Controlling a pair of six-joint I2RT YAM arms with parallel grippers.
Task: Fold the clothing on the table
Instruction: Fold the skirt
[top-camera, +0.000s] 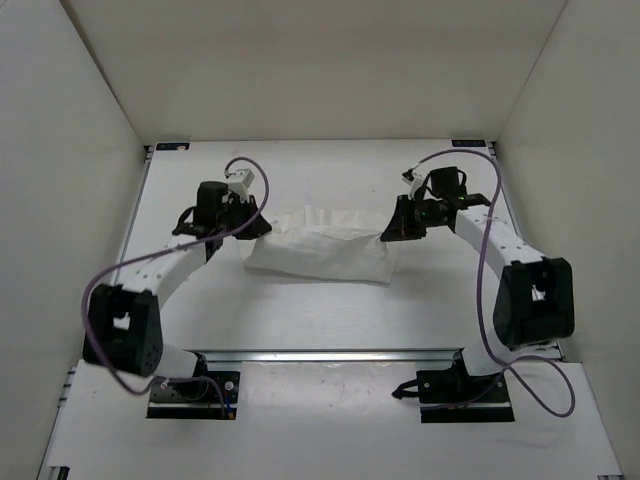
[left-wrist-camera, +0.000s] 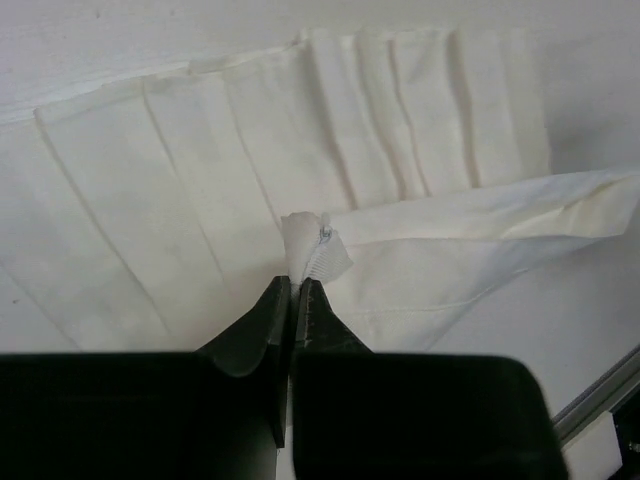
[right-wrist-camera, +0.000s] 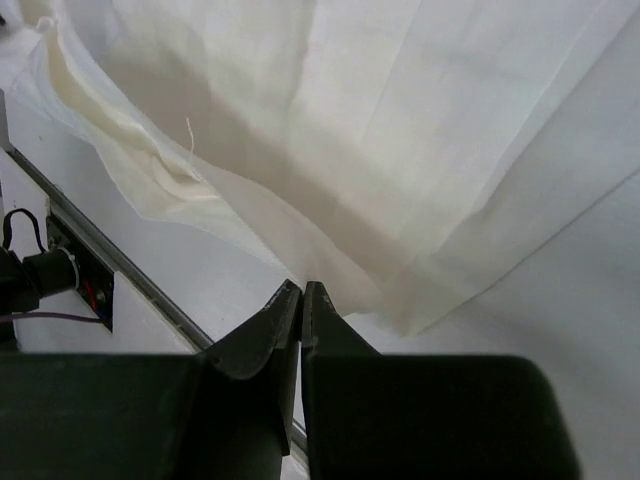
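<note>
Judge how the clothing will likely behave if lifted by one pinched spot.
Probably floppy: the clothing bunches into a small nub where the left gripper pinches it. Likely light, since it looks thin and creased. Expect it to sag and drape rather than hold shape.

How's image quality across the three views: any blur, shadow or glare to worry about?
Top view: even soft light, no glare, but the clothing barely stands out from the white table. Left wrist view: creases sharp; the black left hand is soft up close. Right wrist view: broad shadow under the raised clothing; the right hand is dark, featureless.
</note>
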